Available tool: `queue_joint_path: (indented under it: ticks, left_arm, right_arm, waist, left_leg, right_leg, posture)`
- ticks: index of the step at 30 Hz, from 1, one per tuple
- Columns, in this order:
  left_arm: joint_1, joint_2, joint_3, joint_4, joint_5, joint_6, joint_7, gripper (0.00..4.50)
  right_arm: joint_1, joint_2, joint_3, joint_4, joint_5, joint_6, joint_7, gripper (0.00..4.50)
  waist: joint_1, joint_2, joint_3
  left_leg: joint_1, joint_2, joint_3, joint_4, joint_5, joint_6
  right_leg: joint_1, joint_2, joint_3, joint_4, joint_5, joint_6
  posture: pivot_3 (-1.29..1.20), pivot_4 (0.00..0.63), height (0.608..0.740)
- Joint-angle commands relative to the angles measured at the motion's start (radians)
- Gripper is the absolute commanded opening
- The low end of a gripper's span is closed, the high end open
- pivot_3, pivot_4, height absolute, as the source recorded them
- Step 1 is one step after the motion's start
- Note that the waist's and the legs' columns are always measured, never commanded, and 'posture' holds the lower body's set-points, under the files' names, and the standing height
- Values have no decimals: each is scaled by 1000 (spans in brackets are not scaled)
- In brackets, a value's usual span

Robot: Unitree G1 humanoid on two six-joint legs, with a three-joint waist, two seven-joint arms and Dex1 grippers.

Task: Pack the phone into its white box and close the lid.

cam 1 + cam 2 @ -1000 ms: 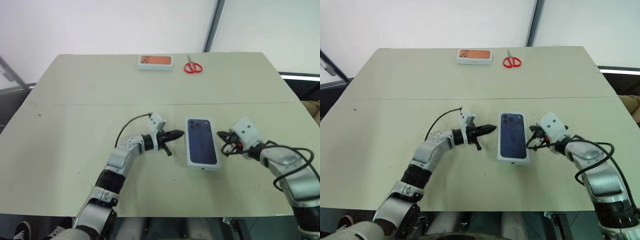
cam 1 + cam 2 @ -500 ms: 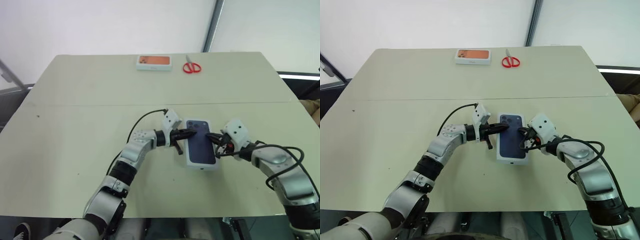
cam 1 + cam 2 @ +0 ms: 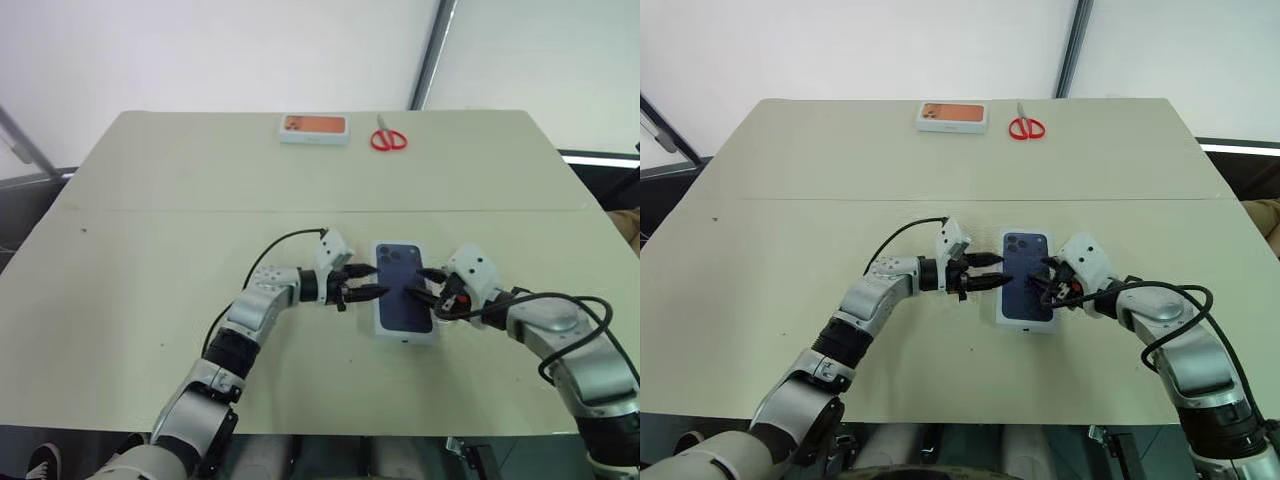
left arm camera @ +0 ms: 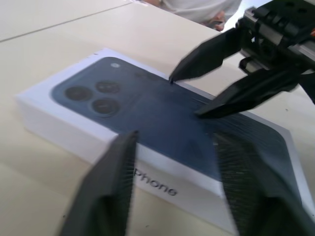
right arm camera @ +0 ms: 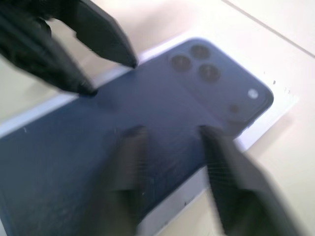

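Two grippers flank what I'm working on: the left gripper (image 3: 366, 281) comes in from the left with its black fingers spread apart, tips at the box's left edge, and the right gripper (image 3: 425, 285) reaches in from the right, fingers likewise parted, tips over the dark top face; neither has hold of anything that I can see. Between them, near the middle of the table (image 3: 150, 250), lies the white box (image 4: 64, 129), a shallow white rectangle with lettering along its long side wall. Its whole top face is the dark navy, glossy shape of the phone (image 3: 404, 285), with a cluster of three camera lenses at the far left corner and a small pale dot at the far right corner; I cannot tell whether that is the phone lying in the tray or a picture printed on a closed cover. Further off, at the far edge of the table, sit an orange-topped white box (image 3: 313, 127) and, just right of it, red-handled scissors (image 3: 387, 137).
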Motion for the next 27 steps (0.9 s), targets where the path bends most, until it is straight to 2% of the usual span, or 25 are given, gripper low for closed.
queue_joint_path:
  ticks: [1, 2, 6, 10, 14, 20, 27]
  left_arm:
    - [-30, 92, 104, -70, -45, -2, -22, 4406]
    - [-33, 133, 128, -78, -53, 12, -29, 4500]
    - [-1, 256, 203, -140, -100, 51, -64, 4500]
    - [116, 385, 264, -274, -151, 83, -121, 4500]
    - [248, 472, 318, -398, -158, 127, -75, 4500]
    - [440, 537, 455, -536, -220, 143, -38, 4500]
    - [573, 570, 540, -589, -258, 146, -22, 4500]
  right_arm:
    - [-30, -3, -103, -39, 96, -28, 51, 4048]
    - [-24, -14, -110, -38, 95, -52, 71, 4486]
    - [16, -34, -132, -44, 93, -128, 124, 4486]
    - [63, -51, -157, -56, 95, -204, 176, 4486]
    - [103, -62, -165, -43, 74, -280, 208, 4486]
    - [120, -70, -155, -28, 78, -303, 230, 4486]
    - [154, -90, -184, 3, 87, -338, 278, 4486]
  waist:
    - [-5, 0, 0]
    - [-6, 0, 0]
    - [-7, 1, 0]
    - [-7, 1, 1]
    - [-3, 1, 1]
    - [0, 1, 1]
    - [2, 1, 1]
  left_leg:
    - [-2, 0, 0, 0, 0, 0]
    - [-3, 0, 0, -1, 0, 0]
    - [-3, 1, 0, -2, 0, 0]
    - [-3, 0, 0, -2, 0, 0]
    - [-3, 0, 0, -2, 0, -1]
    - [-3, 1, 1, -3, 0, -1]
    - [-3, 1, 1, -4, 0, -1]
  right_leg:
    - [-3, 0, 0, 1, 0, 0]
    - [-4, 1, 0, 1, 0, 0]
    - [-4, 1, 0, 0, 0, 0]
    - [-4, 0, 1, 0, 0, 0]
    - [-4, -1, 1, 0, 0, 0]
    - [-4, -2, 2, -1, 0, -1]
    - [-4, -2, 2, -2, 0, -2]
  posture:
    - [0, 150, 740]
    - [0, 150, 740]
    - [0, 150, 740]
    - [0, 150, 740]
    - [0, 150, 740]
    - [0, 150, 740]
    - [0, 150, 740]
